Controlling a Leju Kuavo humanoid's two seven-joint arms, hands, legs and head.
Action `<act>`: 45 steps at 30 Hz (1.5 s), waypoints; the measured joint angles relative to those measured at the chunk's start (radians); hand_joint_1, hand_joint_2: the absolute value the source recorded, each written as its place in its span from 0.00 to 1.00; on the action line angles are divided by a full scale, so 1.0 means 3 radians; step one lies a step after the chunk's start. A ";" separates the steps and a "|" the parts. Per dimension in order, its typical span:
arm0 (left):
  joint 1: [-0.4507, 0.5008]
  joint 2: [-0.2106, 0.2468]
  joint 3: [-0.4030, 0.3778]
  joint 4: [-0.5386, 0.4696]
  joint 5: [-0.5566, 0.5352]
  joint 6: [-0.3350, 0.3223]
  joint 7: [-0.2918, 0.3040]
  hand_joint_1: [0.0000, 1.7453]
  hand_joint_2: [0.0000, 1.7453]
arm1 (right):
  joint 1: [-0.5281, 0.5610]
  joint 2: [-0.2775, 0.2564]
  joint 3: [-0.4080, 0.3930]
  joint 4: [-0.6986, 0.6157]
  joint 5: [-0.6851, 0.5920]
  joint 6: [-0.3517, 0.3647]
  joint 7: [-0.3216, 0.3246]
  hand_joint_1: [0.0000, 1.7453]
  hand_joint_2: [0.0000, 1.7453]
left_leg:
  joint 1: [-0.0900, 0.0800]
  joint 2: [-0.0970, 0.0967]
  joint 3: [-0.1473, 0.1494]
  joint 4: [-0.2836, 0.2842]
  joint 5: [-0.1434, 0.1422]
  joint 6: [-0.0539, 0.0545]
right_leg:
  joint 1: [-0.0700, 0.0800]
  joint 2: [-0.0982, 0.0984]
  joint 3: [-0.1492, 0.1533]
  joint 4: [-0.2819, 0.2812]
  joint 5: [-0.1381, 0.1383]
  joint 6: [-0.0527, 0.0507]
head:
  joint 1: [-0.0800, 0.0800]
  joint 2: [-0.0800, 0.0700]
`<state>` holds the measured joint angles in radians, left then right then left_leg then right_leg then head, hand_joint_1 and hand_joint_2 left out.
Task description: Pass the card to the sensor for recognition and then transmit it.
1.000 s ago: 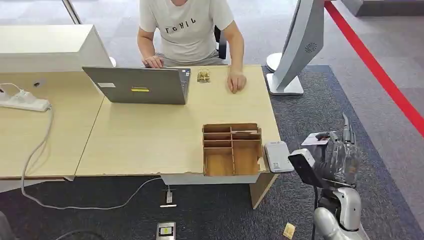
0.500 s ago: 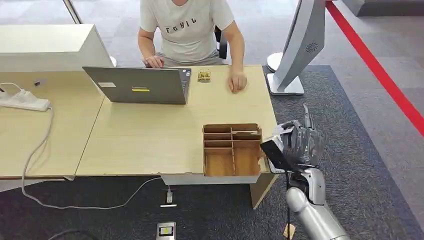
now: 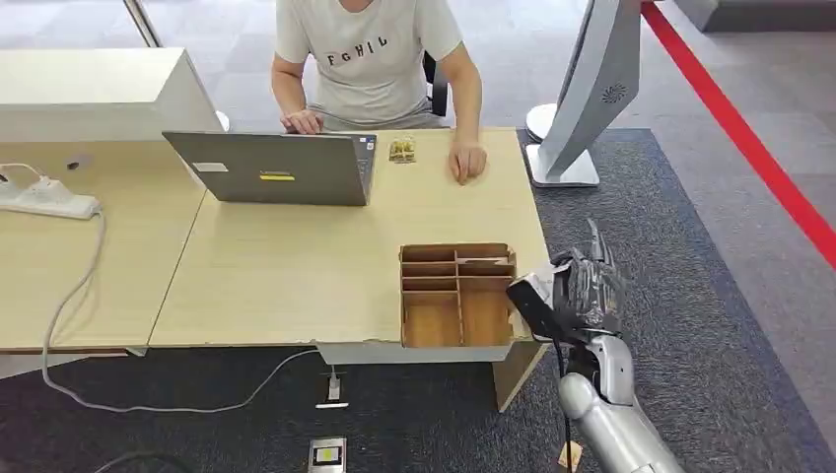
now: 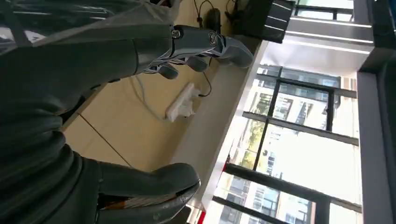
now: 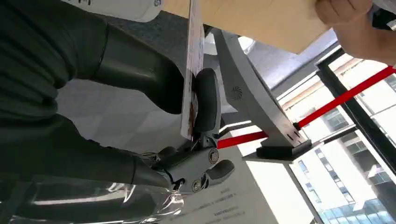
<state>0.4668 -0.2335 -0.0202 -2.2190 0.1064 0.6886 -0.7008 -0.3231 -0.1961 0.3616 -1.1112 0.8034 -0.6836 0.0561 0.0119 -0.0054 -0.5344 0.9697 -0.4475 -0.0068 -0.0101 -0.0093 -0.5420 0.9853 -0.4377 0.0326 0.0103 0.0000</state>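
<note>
Office reception: desk (image 3: 296, 266), laptop (image 3: 271, 168), grey carpet (image 3: 710, 296), standing kiosk (image 3: 587, 89).

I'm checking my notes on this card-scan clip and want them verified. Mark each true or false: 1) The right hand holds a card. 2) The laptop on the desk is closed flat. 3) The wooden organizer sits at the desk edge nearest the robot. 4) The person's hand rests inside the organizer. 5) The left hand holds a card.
1) True: the right hand pinches the card between thumb and finger.
2) False: the laptop stands open, its lid toward the robot.
3) True: the wooden organizer sits at that edge of the desk.
4) False: the person's hand lies flat on the desk, far from the organizer.
5) False: the left hand holds nothing, fingers apart.
</note>
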 joint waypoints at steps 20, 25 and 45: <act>0.0006 0.0005 -0.0005 0.0000 -0.0055 0.0000 0.0000 0.00 1.00 | 0.0083 -0.0005 -0.0159 0.0374 -0.0160 0.0000 -0.0169 1.00 1.00 | 0.0000 0.0000 -0.0001 0.0000 0.0000 0.0000 | 0.0000 0.0000 0.0001 0.0000 0.0000 0.0000 | 0.0000 0.0000; 0.0005 -0.0006 -0.0003 -0.0001 -0.0153 0.0000 0.0000 0.00 1.00 | 0.0064 0.0090 -0.0155 0.0546 -0.0193 0.0000 -0.0300 1.00 1.00 | 0.0000 0.0000 -0.0001 0.0000 0.0000 0.0000 | 0.0000 0.0000 0.0001 0.0000 0.0000 0.0000 | 0.0000 0.0000; 0.0015 -0.0107 0.0004 -0.0008 -0.0287 0.0001 0.0000 0.00 1.00 | -0.0129 0.0337 -0.0207 0.1219 -0.0251 -0.0001 -0.0482 1.00 1.00 | 0.0000 0.0000 0.0000 0.0000 0.0000 0.0000 | 0.0000 0.0000 0.0002 0.0000 0.0000 0.0000 | -0.0001 0.0000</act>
<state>0.4714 -0.2655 -0.0191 -2.2213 0.0202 0.6889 -0.7008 -0.3616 -0.0950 0.2994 -0.7454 0.7282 -0.6840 -0.0885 0.0119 -0.0054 -0.5344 0.9697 -0.4475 -0.0068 -0.0101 -0.0093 -0.5415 0.9854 -0.4376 0.0326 0.0099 0.0000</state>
